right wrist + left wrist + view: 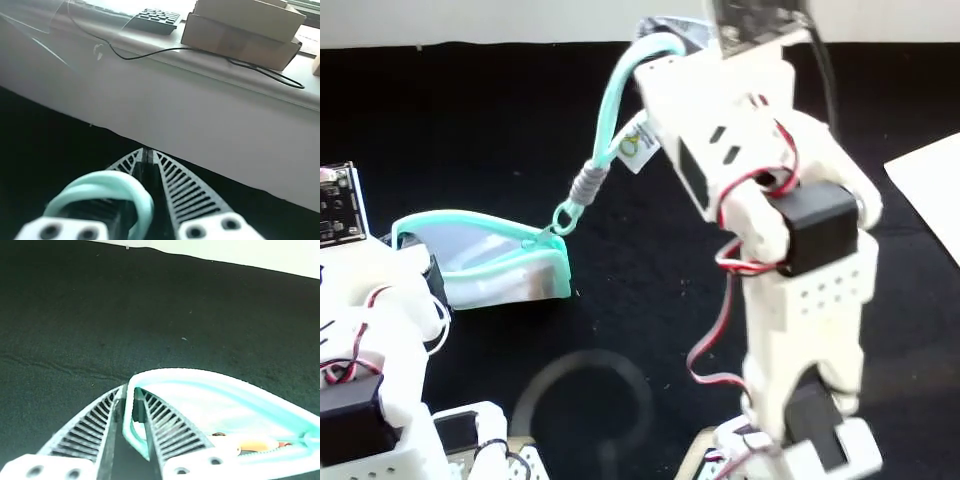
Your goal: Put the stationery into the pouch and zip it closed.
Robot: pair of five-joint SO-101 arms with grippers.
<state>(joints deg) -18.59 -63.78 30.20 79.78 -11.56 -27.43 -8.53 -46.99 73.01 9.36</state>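
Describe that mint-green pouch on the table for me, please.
The pouch is soft, with mint-green edging and clear, frosted sides, lying on the black table, mouth gaping. Inside shows something orange and white. The left claw pinches one end's rim. A mint wrist strap, clipped to its zip, runs up to the right claw, which holds it.

Pouch (490, 270) on black table (470, 120) — strap (612, 105) rises, apparently into right claw (665, 42).

Black cloth table cover (470, 130) across mid frame, white paper sheet (932, 190) at right edge. Further back: stacked brown cardboard boxes (240, 25), dark keyboard (152, 20), thin black cable (175, 49).
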